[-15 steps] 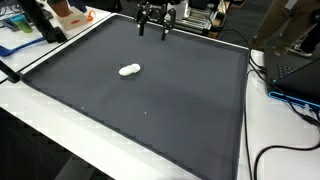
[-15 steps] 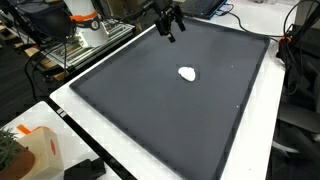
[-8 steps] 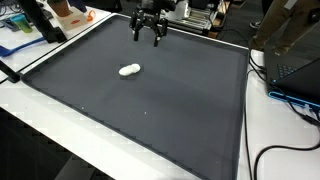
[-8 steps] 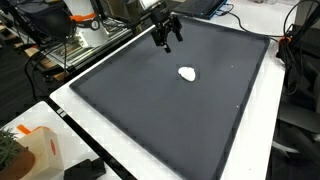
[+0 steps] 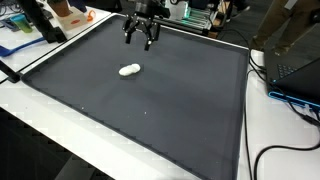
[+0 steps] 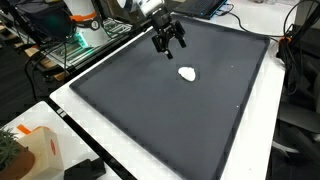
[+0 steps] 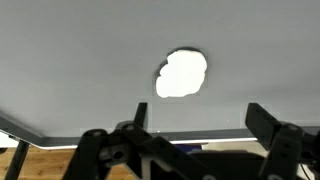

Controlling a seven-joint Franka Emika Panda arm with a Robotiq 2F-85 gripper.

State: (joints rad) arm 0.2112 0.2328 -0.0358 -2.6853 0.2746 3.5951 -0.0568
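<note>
A small white lump [image 5: 130, 70] lies on the dark grey mat [image 5: 150, 110] in both exterior views [image 6: 187, 73]. My gripper [image 5: 139, 40] hangs above the mat's far part, open and empty, some way from the lump [image 7: 182, 75]. In an exterior view the gripper [image 6: 168, 43] is up and to the left of the lump. In the wrist view the two fingers stand wide apart at the bottom, the gripper [image 7: 200, 120] with nothing between them, and the white lump lies ahead of it on the mat.
The mat covers a white table [image 5: 40, 130]. Cables and a laptop [image 5: 295, 70] lie at one side. A metal rack [image 6: 70, 45] and an orange object stand beyond the mat's far edge. A light brown box [image 6: 30, 150] sits near a corner.
The gripper has moved across the far part of the mat toward the white lump, staying open. The lump has not moved.
</note>
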